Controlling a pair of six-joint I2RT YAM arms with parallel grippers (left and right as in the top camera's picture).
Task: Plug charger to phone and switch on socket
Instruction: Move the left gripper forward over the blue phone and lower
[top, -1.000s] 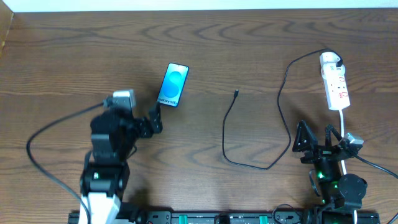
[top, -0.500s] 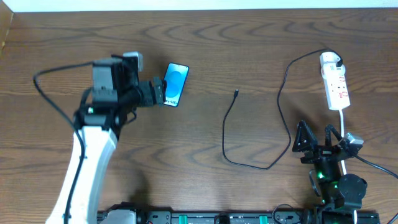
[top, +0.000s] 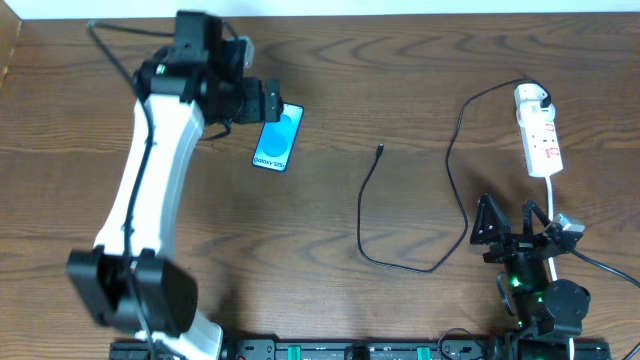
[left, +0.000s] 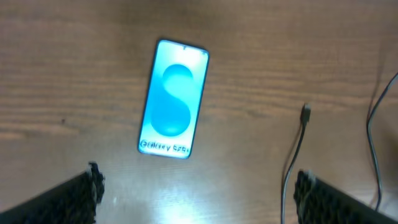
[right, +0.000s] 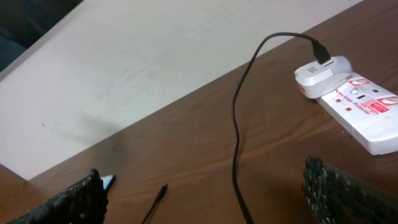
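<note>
The phone lies flat at the table's middle left, its blue screen facing up. It also shows in the left wrist view. My left gripper is open and empty, hovering by the phone's far end. The charger's black cable loops across the table, and its connector tip lies free to the right of the phone. Its white plug sits in the socket strip at the far right. My right gripper is open and empty, near the front edge.
The strip's white cord runs toward the right arm's base. The cable's loop lies between the two arms. A pale wall stands behind the table's far edge.
My left arm has swung from the front left out to the far side, ending over the phone's far end. The phone, the cable and the right arm have not moved.
</note>
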